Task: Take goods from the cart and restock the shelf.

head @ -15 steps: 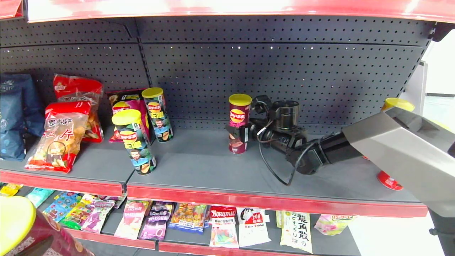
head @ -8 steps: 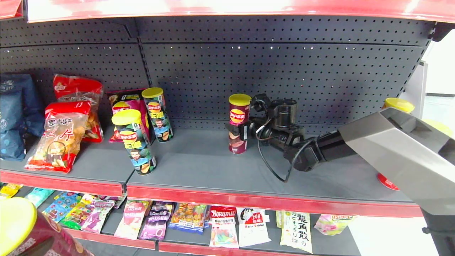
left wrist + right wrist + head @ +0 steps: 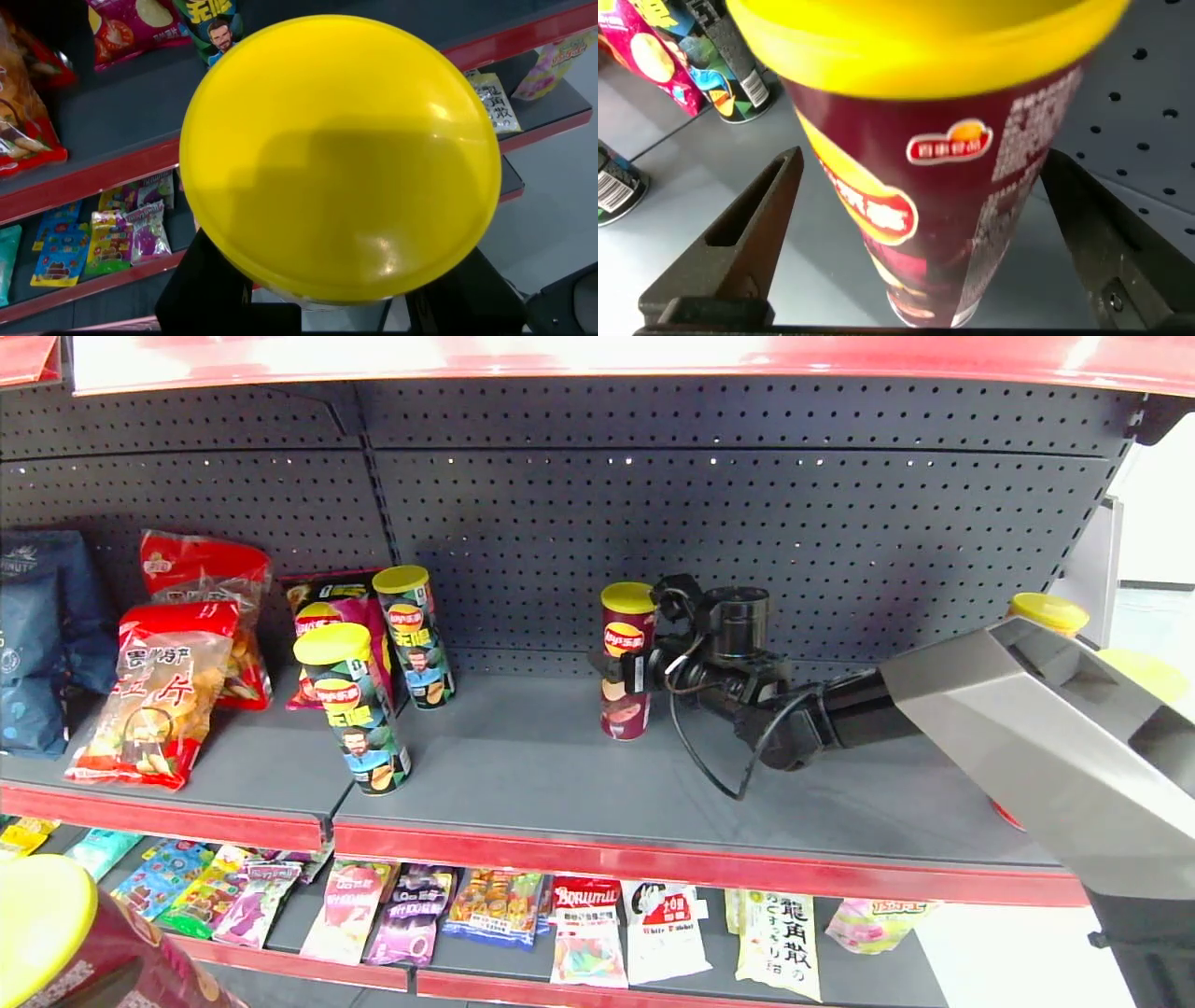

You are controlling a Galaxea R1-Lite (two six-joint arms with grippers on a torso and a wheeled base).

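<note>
A maroon chip can with a yellow lid (image 3: 625, 658) stands upright mid-shelf on the grey shelf board (image 3: 523, 775). My right gripper (image 3: 627, 674) reaches in from the right and sits around its middle. In the right wrist view the can (image 3: 943, 196) stands between the spread fingers (image 3: 738, 243), with a gap on each side, so the gripper is open. A second maroon can with a yellow lid (image 3: 56, 943) is low at the near left, below the shelf front. Its lid (image 3: 341, 154) faces the left wrist camera, and my left gripper (image 3: 341, 303) is shut on it beneath the lid.
Two green cans (image 3: 355, 709) (image 3: 414, 635) and snack bags (image 3: 154, 695) stand on the shelf's left part. Another yellow-lidded can (image 3: 1046, 609) stands at the far right behind my arm. A perforated back wall (image 3: 747, 523) closes the shelf. Packets lie on the lower shelf.
My right gripper has slid a little further around the standing can, and the right arm has shifted slightly left. The can itself has stayed in place. The left arm holds still.
</note>
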